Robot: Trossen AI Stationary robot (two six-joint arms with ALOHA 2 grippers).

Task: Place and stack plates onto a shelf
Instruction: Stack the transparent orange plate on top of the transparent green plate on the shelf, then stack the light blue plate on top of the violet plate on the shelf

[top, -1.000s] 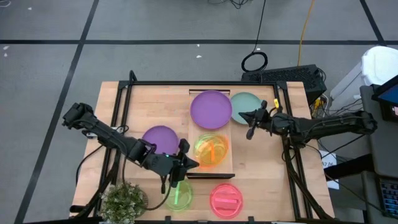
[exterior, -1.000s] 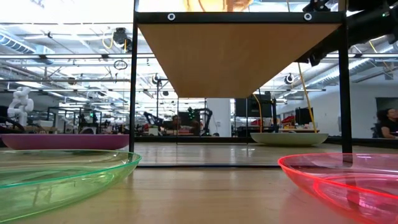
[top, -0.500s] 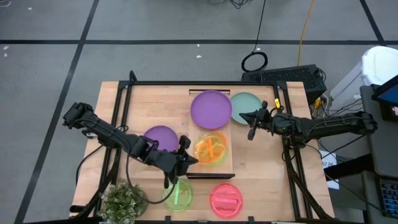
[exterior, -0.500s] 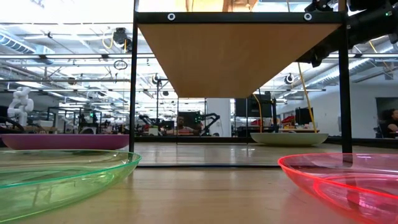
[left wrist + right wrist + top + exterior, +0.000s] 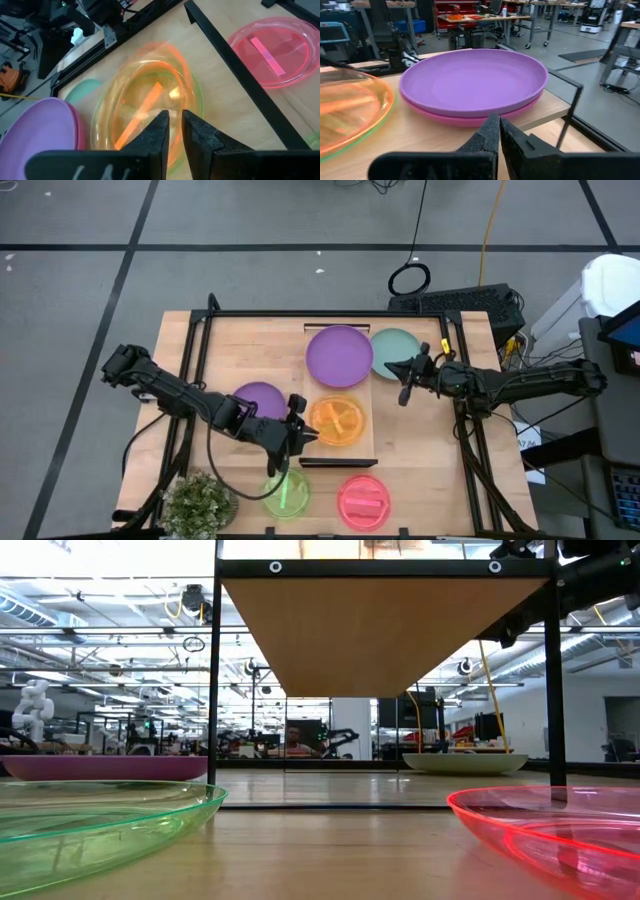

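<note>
My left gripper [image 5: 301, 433] is at the near left rim of the translucent orange plate [image 5: 338, 420] and is opening to let go of it. This plate lies on the near half of the light-wood shelf [image 5: 372, 442], over a green plate whose rim [image 5: 199, 99] shows beneath it. On the shelf's far half a purple plate [image 5: 472, 77] sits stacked on a magenta one [image 5: 470, 119]. My right gripper [image 5: 403, 387] is shut and hovers off the shelf's right side, near the teal plate [image 5: 397, 350], touching nothing. My left gripper is letting go of the orange plate's near left rim [image 5: 150, 116], its two fingers [image 5: 159, 131] just parted, coming from the table's left and slanting down. The plate is blurred in the left wrist view and lies over the green plate on the shelf.
On the tabletop lie a second purple plate [image 5: 258, 401] left of the shelf, a green plate [image 5: 288, 492] and a pink-red plate [image 5: 362, 502] near the front edge. A potted plant [image 5: 200, 504] stands at the near left corner. A black frame [image 5: 205, 330] borders the table.
My left gripper has moved a little toward the table's far edge, staying at the orange plate's rim. The orange plate has shifted with it and now sits more squarely over the green plate. My right arm has kept still.
</note>
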